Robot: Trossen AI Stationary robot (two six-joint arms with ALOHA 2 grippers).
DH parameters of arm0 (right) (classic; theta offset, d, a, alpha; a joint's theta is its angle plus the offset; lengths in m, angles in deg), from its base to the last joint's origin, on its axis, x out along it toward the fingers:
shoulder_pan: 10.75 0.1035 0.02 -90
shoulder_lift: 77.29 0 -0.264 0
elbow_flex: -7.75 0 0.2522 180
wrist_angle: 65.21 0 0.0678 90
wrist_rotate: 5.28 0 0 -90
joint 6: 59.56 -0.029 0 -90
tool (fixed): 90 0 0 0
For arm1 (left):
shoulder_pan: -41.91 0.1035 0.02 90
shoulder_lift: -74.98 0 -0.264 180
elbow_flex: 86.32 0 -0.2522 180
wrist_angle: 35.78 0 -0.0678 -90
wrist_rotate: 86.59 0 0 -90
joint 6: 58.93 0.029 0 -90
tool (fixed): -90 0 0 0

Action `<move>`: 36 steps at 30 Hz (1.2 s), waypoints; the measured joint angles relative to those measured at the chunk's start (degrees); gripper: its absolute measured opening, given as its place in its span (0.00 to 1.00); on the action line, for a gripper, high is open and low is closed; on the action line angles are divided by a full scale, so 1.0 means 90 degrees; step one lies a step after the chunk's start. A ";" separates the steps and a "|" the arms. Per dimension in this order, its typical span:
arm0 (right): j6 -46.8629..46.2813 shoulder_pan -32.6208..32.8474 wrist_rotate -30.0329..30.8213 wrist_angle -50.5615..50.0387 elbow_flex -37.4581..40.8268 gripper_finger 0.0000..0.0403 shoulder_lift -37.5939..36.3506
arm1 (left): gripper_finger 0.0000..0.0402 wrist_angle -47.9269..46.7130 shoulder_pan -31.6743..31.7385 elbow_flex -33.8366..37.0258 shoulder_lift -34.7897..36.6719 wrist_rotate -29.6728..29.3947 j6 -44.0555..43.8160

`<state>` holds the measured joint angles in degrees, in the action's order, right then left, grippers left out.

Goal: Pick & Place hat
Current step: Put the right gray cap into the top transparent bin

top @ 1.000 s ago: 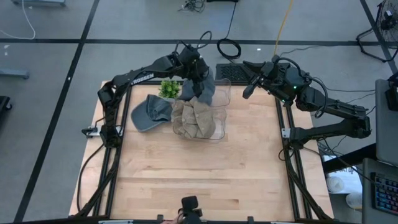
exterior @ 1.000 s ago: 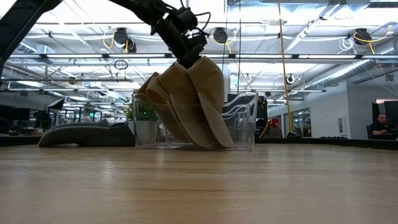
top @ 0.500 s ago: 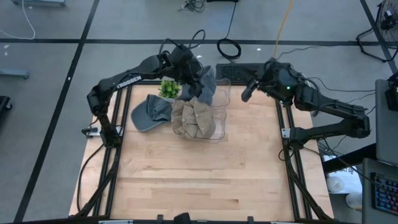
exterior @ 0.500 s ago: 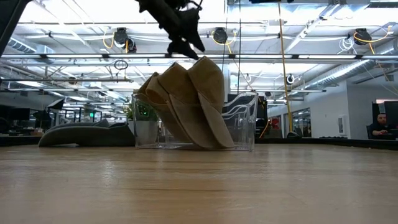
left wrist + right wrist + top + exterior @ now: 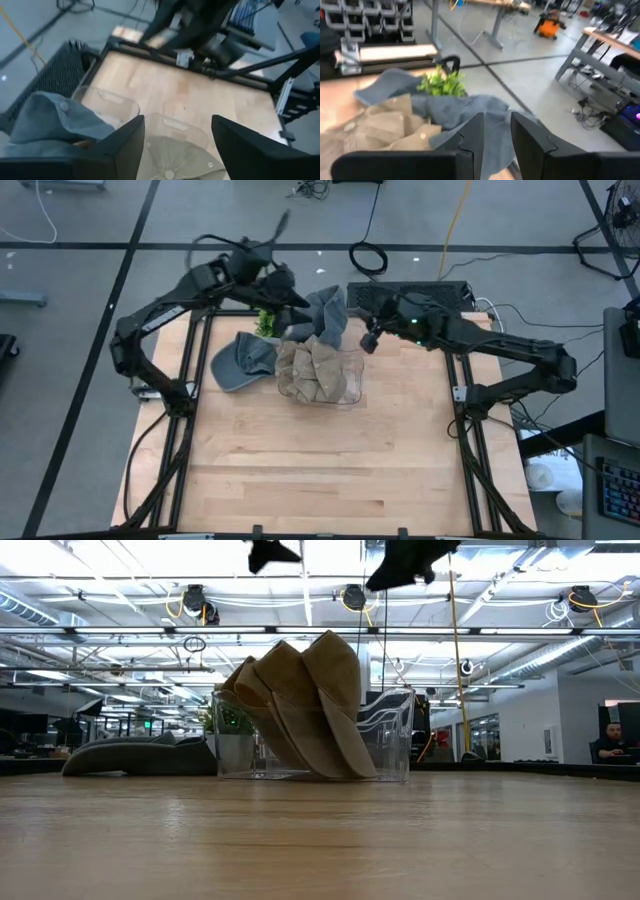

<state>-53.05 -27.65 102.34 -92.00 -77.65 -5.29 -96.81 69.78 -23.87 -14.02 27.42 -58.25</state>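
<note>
A grey hat (image 5: 327,313) lies draped in a second clear bin, just behind the one packed with tan hats (image 5: 315,370). A second grey hat (image 5: 243,360) lies flat on the table left of the bin. My left gripper (image 5: 297,323) hangs open above the bin's far left corner, beside the draped hat (image 5: 50,120), with nothing between its fingers. My right gripper (image 5: 368,343) hovers at the bin's far right corner, its fingers a narrow gap apart and empty; the draped hat (image 5: 470,107) lies just beyond them.
A small green plant (image 5: 268,321) stands between the bin and the flat grey hat. A dark keyboard-like mat (image 5: 385,295) lies past the far edge. The near half of the wooden table (image 5: 320,470) is bare. In the low view both grippers (image 5: 270,552) (image 5: 410,560) hang high above the bin (image 5: 390,740).
My left gripper has let go of the draped grey hat, risen clear of the bin and drawn back toward the table's far left; the hat stays in the second bin, behind the tan hats' bin. My right gripper has come down and moved left toward the bin.
</note>
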 joint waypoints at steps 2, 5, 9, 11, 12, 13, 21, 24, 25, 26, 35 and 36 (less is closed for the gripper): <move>0.0003 -0.0004 -0.0158 -0.0004 0.0000 0.20 0.0232 | 0.57 -0.0011 -0.0018 0.0000 0.0231 -0.0009 -0.0064; 0.0011 -0.0004 -0.0322 0.0117 0.0000 0.20 0.0577 | 0.55 -0.0018 -0.0049 0.0000 0.0529 -0.0171 -0.0171; 0.0000 -0.0001 -0.0327 0.0489 0.0000 0.20 0.1043 | 0.53 -0.0098 -0.0094 0.0000 0.0819 -0.0347 -0.0256; -0.0001 -0.0003 -0.0343 0.0647 0.0000 0.20 0.1292 | 0.52 -0.0107 -0.0127 -0.0001 0.0880 -0.0351 -0.0309; -0.0025 -0.0008 -0.0391 0.0641 0.0000 0.20 0.1388 | 0.51 -0.0121 -0.0147 -0.0002 0.0910 -0.0353 -0.0353; -0.0089 -0.0033 -0.0511 0.0608 0.0000 0.20 0.1487 | 0.51 -0.0168 -0.0155 -0.0002 0.0932 -0.0357 -0.0427; -0.0570 -0.0089 -0.1325 0.0718 0.0000 0.20 0.2297 | 0.47 -0.0869 -0.0219 -0.0002 0.0943 -0.0346 -0.0652; -0.0508 -0.0185 -0.1327 0.1020 0.0000 0.20 0.2611 | 0.47 -0.0929 -0.0300 -0.0002 0.0944 -0.0348 -0.0715; -0.0479 -0.0235 -0.1319 0.1136 0.0000 0.20 0.2711 | 0.47 -0.0922 -0.0344 -0.0002 0.0944 -0.0348 -0.0718; -0.0448 -0.0292 -0.1294 0.1220 0.0000 0.20 0.2799 | 0.47 -0.0911 -0.0379 -0.0002 0.0944 -0.0350 -0.0755; -0.0785 -0.0726 -0.1072 0.2390 -0.0002 0.20 0.3248 | 0.45 -0.0924 -0.0537 0.0002 0.1063 -0.0345 -0.0800; -0.0939 -0.0737 -0.1202 0.2346 -0.0002 0.20 0.3253 | 0.45 -0.0920 -0.0543 0.0002 0.1080 -0.0343 -0.0801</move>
<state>-61.50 -34.28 91.52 -70.88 -77.67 23.98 -105.09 64.90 -23.85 -4.30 24.34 -65.46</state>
